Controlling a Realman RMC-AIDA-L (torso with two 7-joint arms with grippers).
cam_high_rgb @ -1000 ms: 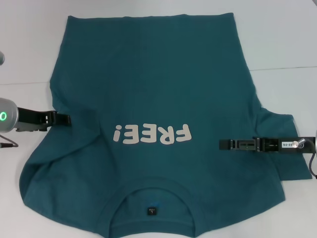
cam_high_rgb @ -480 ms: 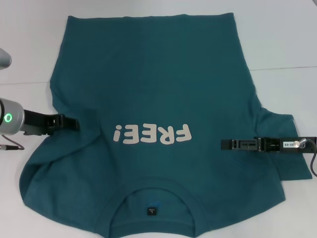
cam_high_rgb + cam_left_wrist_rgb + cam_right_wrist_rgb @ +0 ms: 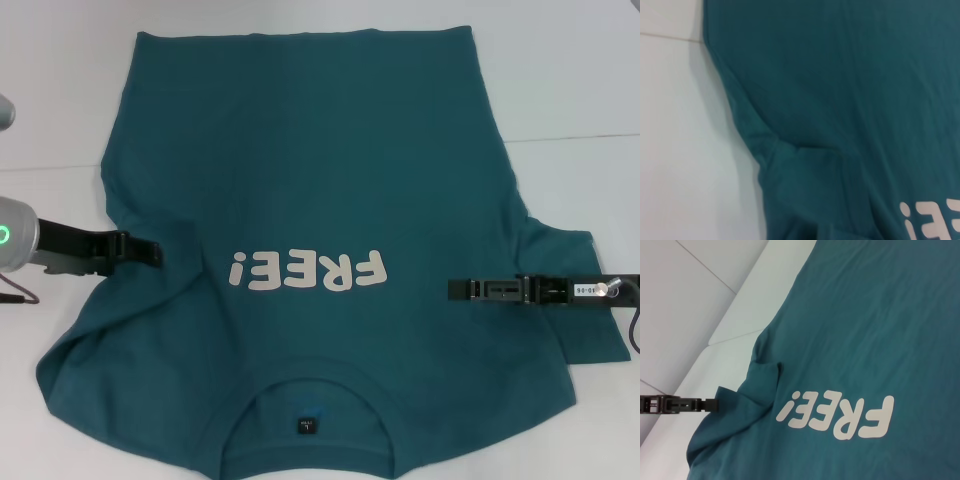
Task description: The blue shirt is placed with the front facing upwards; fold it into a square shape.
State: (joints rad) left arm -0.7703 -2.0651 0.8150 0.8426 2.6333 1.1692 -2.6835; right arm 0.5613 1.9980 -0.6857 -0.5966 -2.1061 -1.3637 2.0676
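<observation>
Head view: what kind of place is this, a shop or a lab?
Probably a lab bench: a plain white table, one blue shirt spread flat, the left gripper and right gripper over it.

Left gripper (image 3: 150,250) reaching in low from the left edge, tilted steeply down, pointing inward. Right gripper (image 3: 458,290) reaching in from the right edge, tilted down, pointing inward. Finger spacing unclear on both.

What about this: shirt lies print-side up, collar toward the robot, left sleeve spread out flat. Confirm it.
One point is wrong. The blue shirt lies print up, collar toward the robot, but its left sleeve is folded in over the body, not spread flat; the head view shows this.
</observation>
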